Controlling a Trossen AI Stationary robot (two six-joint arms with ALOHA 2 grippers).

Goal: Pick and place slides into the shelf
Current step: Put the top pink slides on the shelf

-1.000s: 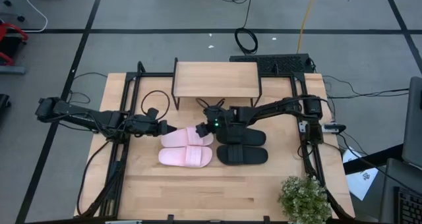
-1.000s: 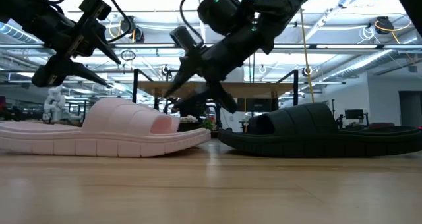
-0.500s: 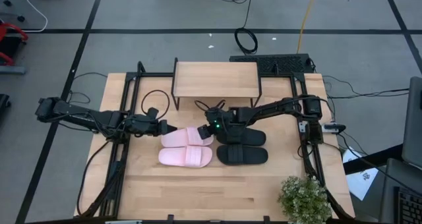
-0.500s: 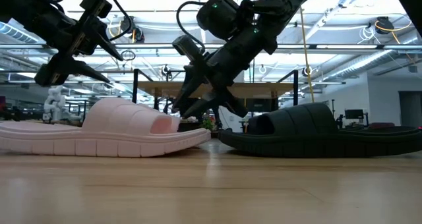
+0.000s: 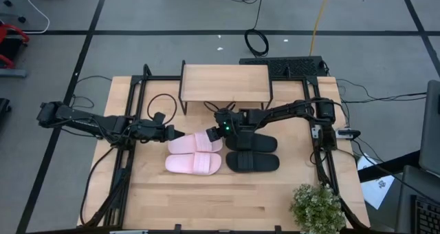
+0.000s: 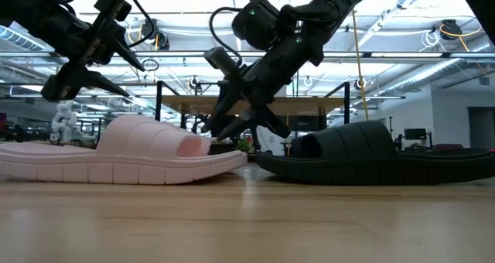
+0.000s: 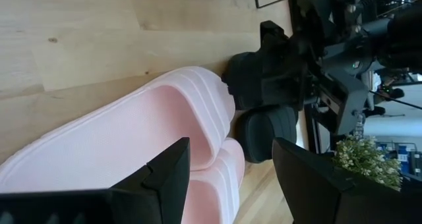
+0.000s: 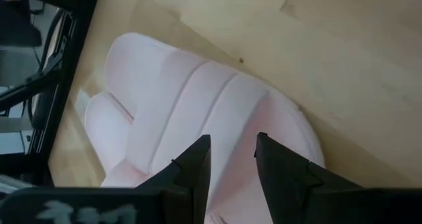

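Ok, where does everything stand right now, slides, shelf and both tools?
Pink slides: side by side on the table, not gripped.
Black slides: side by side on the table, untouched.
Shelf: top bare, no slides on it.
Left tool: open, at the far pink slide's heel end.
Right tool: open, over the far pink slide's toe end.

Grey floor (image 5: 172,10), black tape lines (image 5: 206,32), cables (image 5: 258,41).

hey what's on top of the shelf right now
Nothing: the shelf top shows bare wood in the high view. All four slides lie on the table in front of it. The space under the shelf is hidden by its top.
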